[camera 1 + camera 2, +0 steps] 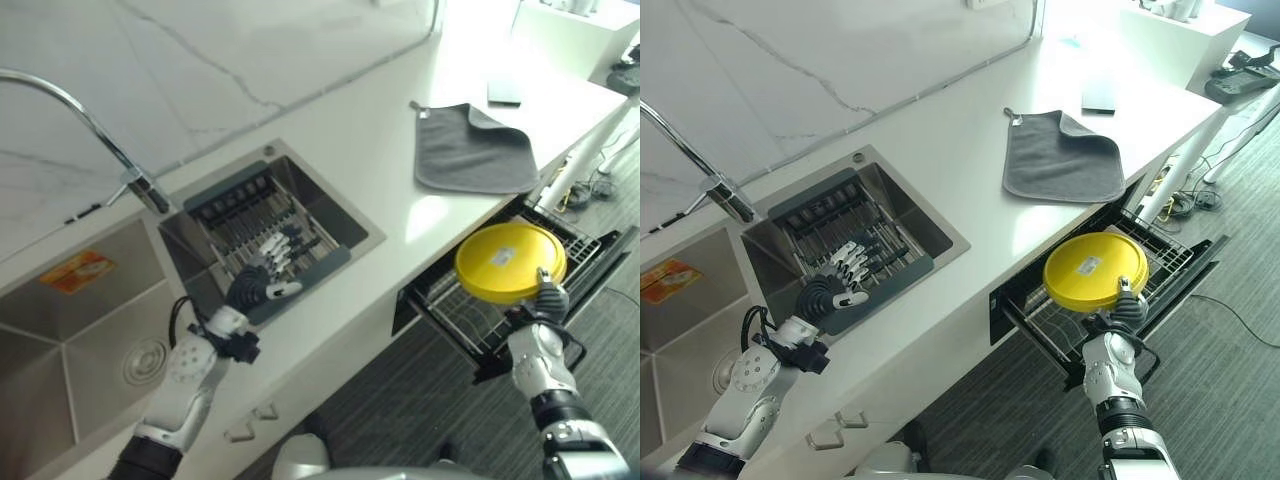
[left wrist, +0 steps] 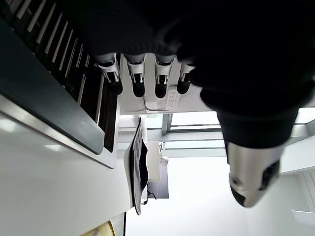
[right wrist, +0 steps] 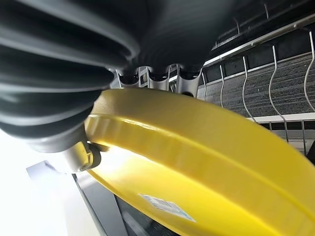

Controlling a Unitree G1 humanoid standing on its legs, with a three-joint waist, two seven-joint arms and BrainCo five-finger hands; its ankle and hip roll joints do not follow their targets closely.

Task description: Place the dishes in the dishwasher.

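- Yellow plate sits right against my right hand: the thumb lies on its underside and the fingers curl over the far face, so the rim is pinched between them.
- That plate is held up, tilted, over the pulled-out dishwasher rack, whose wire tines stand just behind it.
- Beyond the rack, the white counter carries a grey towel above the open dishwasher, with a dark flat object further along.
- My left hand hovers over the dark drying rack set in the smaller sink basin, fingers straight and side by side, thumb apart, holding nothing.
- Next to that, the larger sink basin has a drain at its bottom and an orange sticker on its wall, and the curved faucet arches over the divide.
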